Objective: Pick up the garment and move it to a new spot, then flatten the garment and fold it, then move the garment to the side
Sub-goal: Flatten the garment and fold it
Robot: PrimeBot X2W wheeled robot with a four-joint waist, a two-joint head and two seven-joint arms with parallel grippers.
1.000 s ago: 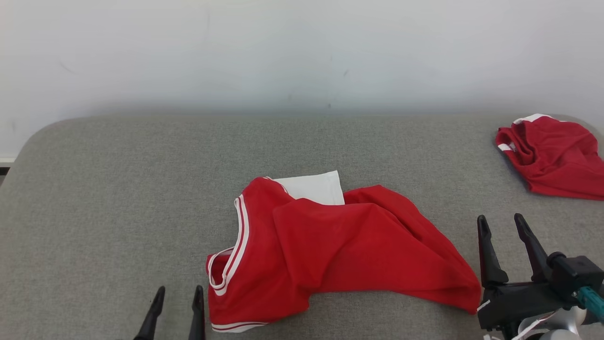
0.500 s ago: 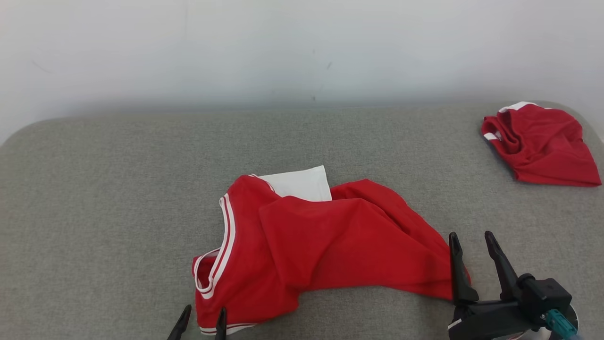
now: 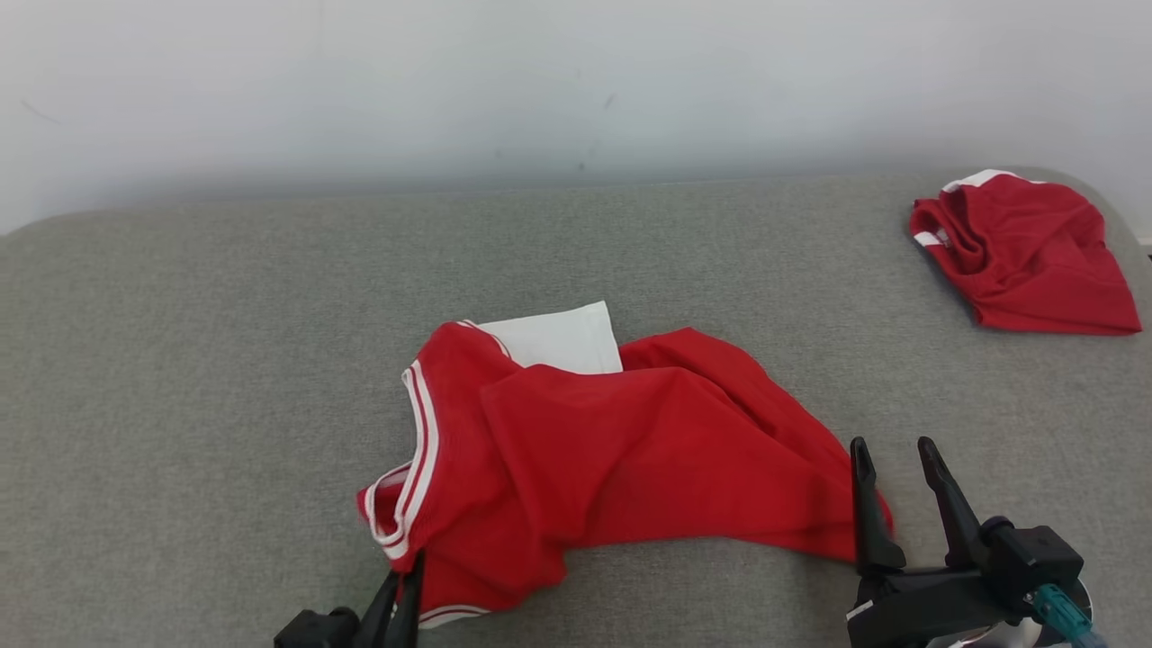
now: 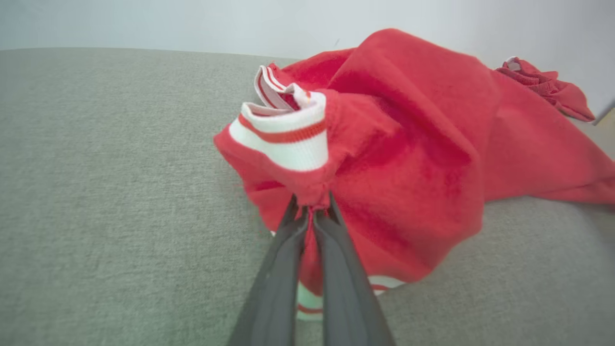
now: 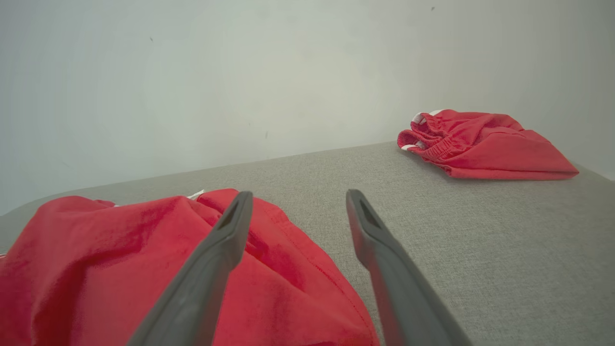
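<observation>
Currently the red jersey [image 3: 630,450] lies crumpled on the bench [image 3: 180,360], left gripper [image 4: 311,204] jaws pinched on a thin fold by its striped trim, right gripper [image 3: 886,445] jaws wide open and empty at the hem corner — a one-sided lift could slip or bunch it.

No lettering, label, brand, number or sign could be read on the red garment [image 3: 630,459] at the centre of the frame, on the second red bundle [image 3: 1026,252] at the upper right, or on the grey surface [image 3: 225,360] beneath them.
</observation>
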